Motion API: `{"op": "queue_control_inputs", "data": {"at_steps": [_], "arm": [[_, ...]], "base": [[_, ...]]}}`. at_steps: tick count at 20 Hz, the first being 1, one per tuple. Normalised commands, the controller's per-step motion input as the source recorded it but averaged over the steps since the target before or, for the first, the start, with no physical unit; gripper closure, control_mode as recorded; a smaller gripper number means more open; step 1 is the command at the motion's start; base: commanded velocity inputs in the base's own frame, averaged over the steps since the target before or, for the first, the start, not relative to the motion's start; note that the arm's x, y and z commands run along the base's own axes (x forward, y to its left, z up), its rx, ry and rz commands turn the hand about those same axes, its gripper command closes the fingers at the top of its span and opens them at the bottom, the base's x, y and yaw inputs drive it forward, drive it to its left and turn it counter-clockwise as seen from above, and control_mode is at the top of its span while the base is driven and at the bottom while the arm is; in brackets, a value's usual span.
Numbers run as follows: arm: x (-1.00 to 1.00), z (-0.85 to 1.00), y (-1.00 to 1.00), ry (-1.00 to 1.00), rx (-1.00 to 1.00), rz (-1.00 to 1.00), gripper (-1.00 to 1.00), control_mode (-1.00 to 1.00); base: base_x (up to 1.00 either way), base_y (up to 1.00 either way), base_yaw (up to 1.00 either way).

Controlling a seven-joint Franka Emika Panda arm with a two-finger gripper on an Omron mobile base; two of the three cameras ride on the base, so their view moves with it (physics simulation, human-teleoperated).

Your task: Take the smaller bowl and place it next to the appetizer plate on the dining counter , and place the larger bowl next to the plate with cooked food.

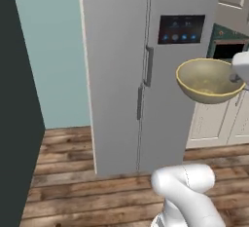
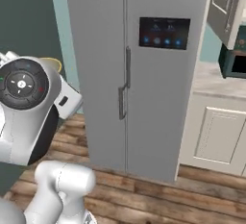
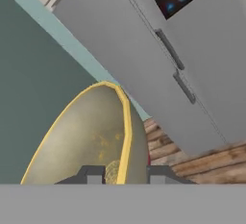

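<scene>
Risk: your pincer [image 3: 125,174] grips only the thin yellowish rim of the small olive-tan bowl [image 1: 209,81], held aloft before the grey double-door fridge [image 1: 141,70]; a sharp swing may slip it loose.

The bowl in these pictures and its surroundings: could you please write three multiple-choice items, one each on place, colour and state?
1. Where is the bowl?
A. In the air before the fridge
B. On the wooden floor
C. Inside a cabinet

2. What colour is the bowl's rim?
A. White
B. Yellowish
C. Dark blue

3. What state is the fridge in?
A. Both doors shut
B. Left door open
C. Right door open

Key: 1 A, since the left base view shows it held up in front of the fridge, clear of the floor. 2 B, as the hand view shows a thin yellow edge where the hand grips it. 3 A, because both doors sit flush.
</scene>
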Motion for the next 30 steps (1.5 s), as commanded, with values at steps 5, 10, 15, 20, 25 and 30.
{"op": "queue_control_inputs", "data": {"at_steps": [5, 10, 15, 20, 25, 30], "arm": [[0.0, 0.0, 0.0, 0.0, 0.0, 0.0, 1.0, 1.0], [0.0, 0.0, 0.0, 0.0, 0.0, 0.0, 1.0, 1.0], [0.0, 0.0, 0.0, 0.0, 0.0, 0.0, 1.0, 1.0], [0.0, 0.0, 0.0, 0.0, 0.0, 0.0, 1.0, 1.0], [0.0, 0.0, 0.0, 0.0, 0.0, 0.0, 1.0, 1.0], [0.0, 0.0, 0.0, 0.0, 0.0, 0.0, 1.0, 1.0]], "base": [[-0.96, 0.7, -0.03], [-1.0, 0.33, -0.06], [-1.0, 0.01, -0.05], [-1.0, 0.0, -0.04], [-1.0, 0.0, -0.01], [-1.0, 0.0, 0.0]]}}
